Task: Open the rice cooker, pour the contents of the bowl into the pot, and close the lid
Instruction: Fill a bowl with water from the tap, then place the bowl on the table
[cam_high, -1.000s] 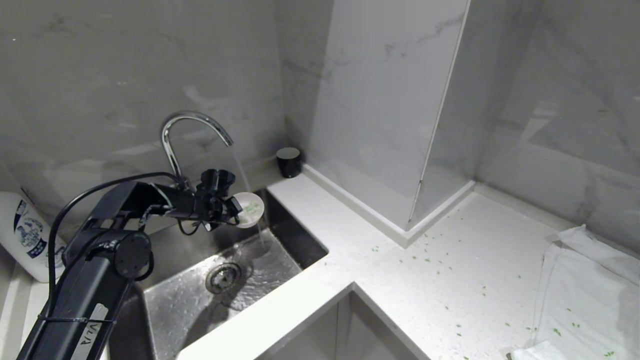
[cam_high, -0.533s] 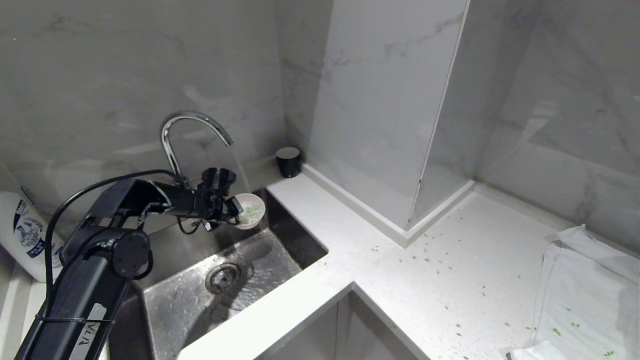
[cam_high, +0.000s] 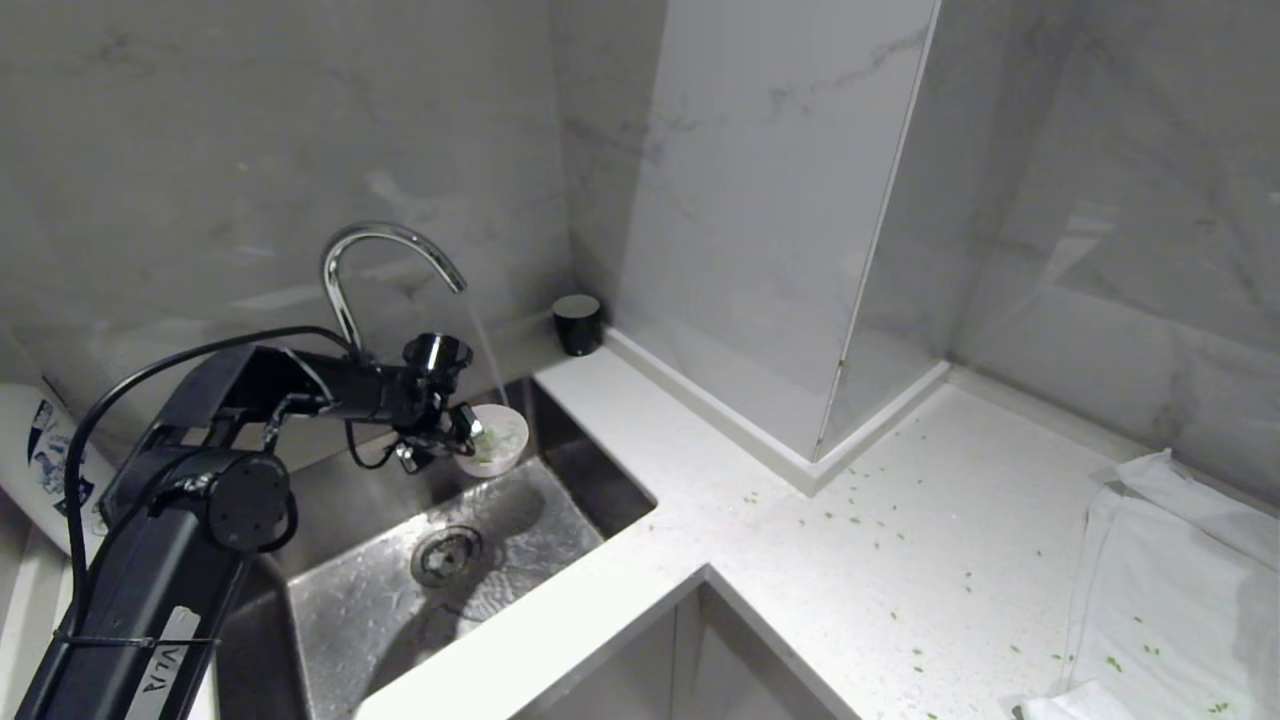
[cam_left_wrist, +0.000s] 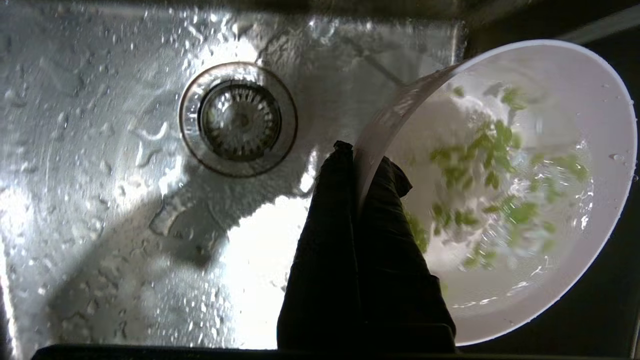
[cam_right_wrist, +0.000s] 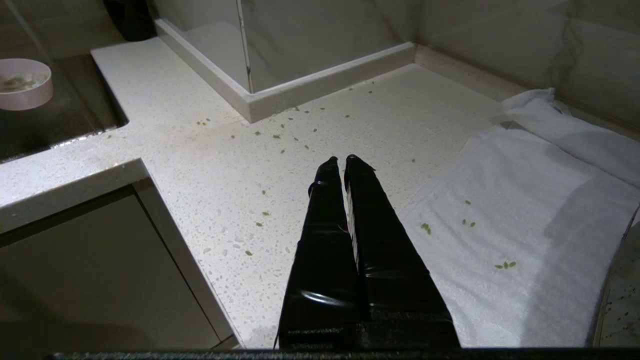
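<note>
One bowl (cam_high: 492, 440) is in view, small, pale pink outside and white inside, held over the steel sink (cam_high: 380, 610) near its back right corner, under the curved chrome faucet (cam_high: 385, 270). A thin stream of water falls from the spout into it. The bowl sits roughly level in the head view. Inside it lie the contents of the bowl (cam_left_wrist: 487, 180): many small green chopped bits, too many to count, swirling in shallow water.

The left gripper (cam_left_wrist: 356, 165) reaches over the sink and pinches the near rim of the bowl: its two black fingers (cam_left_wrist: 325, 240) are pressed close, one outside the wall and one inside, with only the thin rim between them. Below it the sink holds one round drain (cam_left_wrist: 239, 119) and a wet, beaded floor.

The right gripper (cam_right_wrist: 340, 162) hangs above the white speckled counter (cam_high: 800, 560), its two fingers pressed together, holding and touching nothing.

Scattered green bits (cam_high: 850, 520) dot the counter, and a few lie on one white towel (cam_high: 1170, 590) at the right. One small black cup (cam_high: 578, 323) stands at the wall corner behind the sink. One white bottle (cam_high: 45, 460) with a blue label leans at the far left.
</note>
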